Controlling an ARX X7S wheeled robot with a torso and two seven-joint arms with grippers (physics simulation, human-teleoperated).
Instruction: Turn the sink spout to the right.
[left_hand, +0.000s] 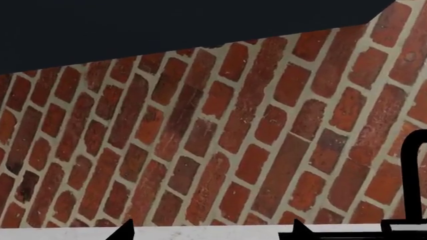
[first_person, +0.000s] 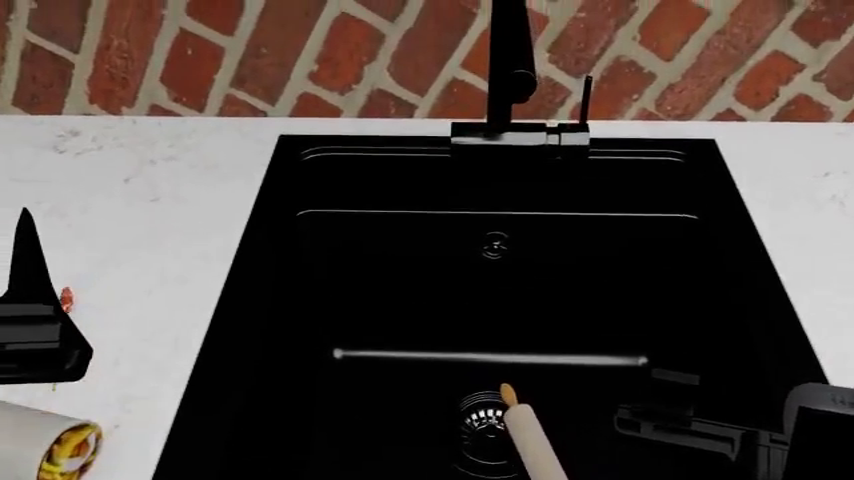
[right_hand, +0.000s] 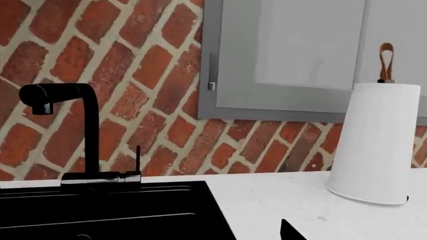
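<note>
You are working in flat, even simulator light with no single source you could name. The white counter (first_person: 134, 200) is bright and almost shadowless around your left gripper (first_person: 34, 300). Ahead of both grippers the sink (first_person: 400, 250) is glossy black and swallows its own detail; only a thin pale glint runs across its floor and a faint sheen marks the inner ledges. The sink spout (right_hand: 90, 135), matte black, reads as a plain silhouette against the brick wall (left_hand: 220, 135). The wall's texture is crisp in all three views, without blur or edge distortion. The paper towel roll (right_hand: 375, 142) carries soft shading and a slight shadow at its foot.
</note>
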